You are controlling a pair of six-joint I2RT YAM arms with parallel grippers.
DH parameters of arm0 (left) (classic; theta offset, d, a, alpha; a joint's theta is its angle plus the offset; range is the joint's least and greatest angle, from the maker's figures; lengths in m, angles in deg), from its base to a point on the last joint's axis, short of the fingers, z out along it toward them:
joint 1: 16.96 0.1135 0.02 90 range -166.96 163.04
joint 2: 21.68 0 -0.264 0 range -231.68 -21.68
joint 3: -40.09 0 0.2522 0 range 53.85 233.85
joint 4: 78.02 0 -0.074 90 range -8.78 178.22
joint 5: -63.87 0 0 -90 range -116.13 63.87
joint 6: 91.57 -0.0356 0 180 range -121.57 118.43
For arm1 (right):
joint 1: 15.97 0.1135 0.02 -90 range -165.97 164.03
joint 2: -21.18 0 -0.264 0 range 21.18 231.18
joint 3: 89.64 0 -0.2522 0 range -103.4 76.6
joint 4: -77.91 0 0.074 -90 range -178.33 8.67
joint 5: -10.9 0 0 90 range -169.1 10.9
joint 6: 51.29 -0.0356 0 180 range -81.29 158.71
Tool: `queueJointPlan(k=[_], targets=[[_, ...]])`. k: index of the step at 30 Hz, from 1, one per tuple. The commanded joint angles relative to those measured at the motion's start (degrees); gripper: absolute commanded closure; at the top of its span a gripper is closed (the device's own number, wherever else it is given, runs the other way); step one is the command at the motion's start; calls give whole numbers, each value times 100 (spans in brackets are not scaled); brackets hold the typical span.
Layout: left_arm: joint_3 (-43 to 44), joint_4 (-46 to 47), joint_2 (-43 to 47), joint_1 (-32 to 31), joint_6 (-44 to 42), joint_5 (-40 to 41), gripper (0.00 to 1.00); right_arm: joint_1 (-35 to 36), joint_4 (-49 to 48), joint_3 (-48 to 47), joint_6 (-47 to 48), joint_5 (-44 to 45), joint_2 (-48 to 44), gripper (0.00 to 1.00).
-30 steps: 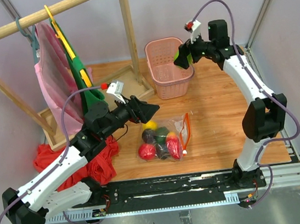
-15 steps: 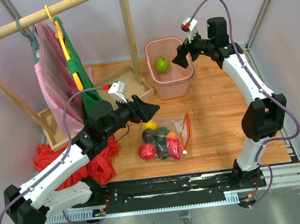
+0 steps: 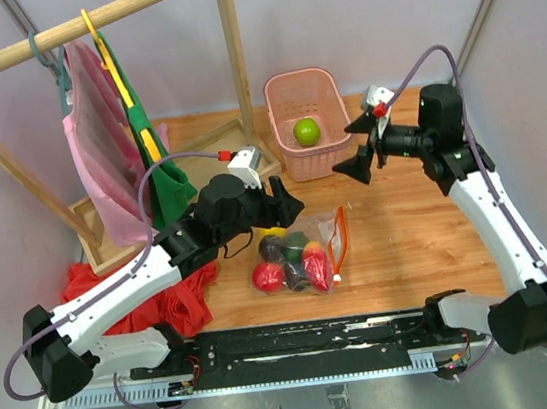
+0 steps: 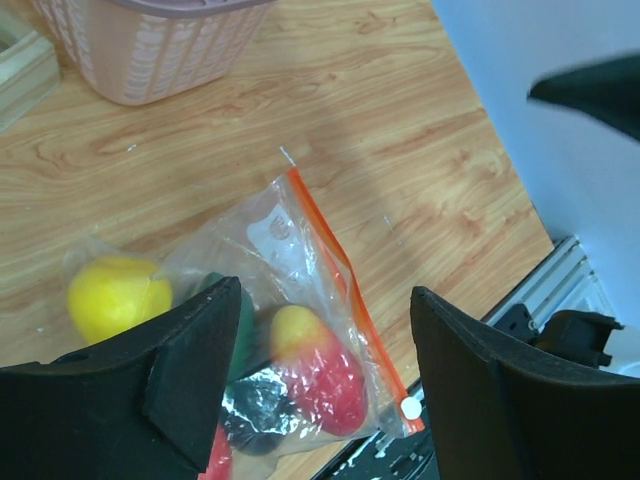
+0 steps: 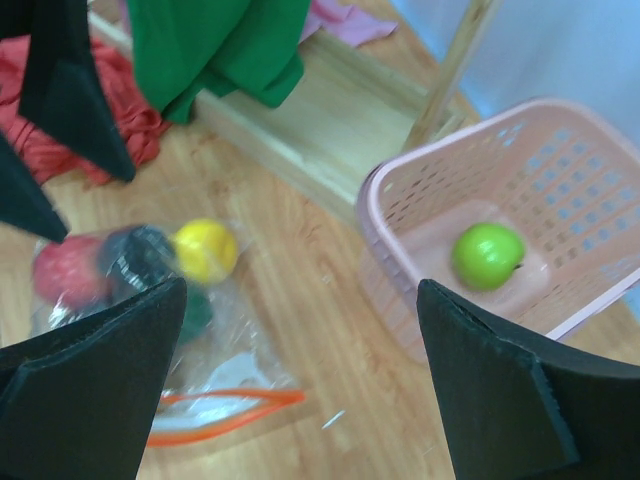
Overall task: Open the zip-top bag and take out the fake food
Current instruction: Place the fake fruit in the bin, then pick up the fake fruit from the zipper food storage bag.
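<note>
The clear zip-top bag (image 3: 300,253) lies on the wooden table with its orange-red zip strip (image 3: 339,241) on the right side, its mouth gaping. Inside are yellow, red, dark green and dark purple fake food pieces. A light green fruit (image 3: 306,132) lies in the pink basket (image 3: 278,88). My left gripper (image 3: 287,203) is open and empty above the bag's far edge; in the left wrist view (image 4: 325,290) the bag (image 4: 300,330) shows between its fingers. My right gripper (image 3: 355,150) is open and empty, right of the basket. The right wrist view shows the green fruit (image 5: 487,255) and the bag (image 5: 190,320).
A wooden clothes rack (image 3: 234,58) with pink and green garments (image 3: 153,170) stands at the back left on a wooden base (image 5: 330,120). A red cloth heap (image 3: 181,302) lies left of the bag. A black rail (image 3: 321,334) runs along the table's near edge.
My right gripper let the green fruit go into the pink basket, then drew back to the right. My left gripper moved down, closer over the bag.
</note>
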Motion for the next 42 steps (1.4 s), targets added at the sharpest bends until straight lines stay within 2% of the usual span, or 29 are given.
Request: queueJointPlan(k=[1, 8, 15, 19, 22, 29, 32, 36, 42], targets=[[239, -246, -142, -127, -161, 330, 30, -84, 42, 801, -54, -196, -613, 2], [2, -181, -109, -133, -6, 175, 38, -91, 117, 2180, -550, -106, -1738, 1], [-296, -68, -151, -123, 185, -57, 44, -88, 90, 3196, -1486, 264, -2472, 1], [-691, 251, -123, -129, 187, -159, 46, -95, 109, 3527, -2228, 1120, -2470, 14], [-908, 461, -128, -130, 145, -290, 46, -89, 119, 3732, -2620, 1416, -2473, 30], [-1389, 1038, -272, -130, -9, -889, 48, 2, 110, 4030, -3010, 1105, -2057, 60], [-1560, 1163, -317, -129, 60, -946, 49, 101, -33, 4023, -3024, 996, -1757, 69], [-1607, 1188, -412, -137, 139, -1069, 50, 265, -395, 4081, -3263, 864, -1290, 72], [-1524, 1140, -532, -147, 221, -1199, 47, 714, -705, 3900, -3425, 761, -609, 72]])
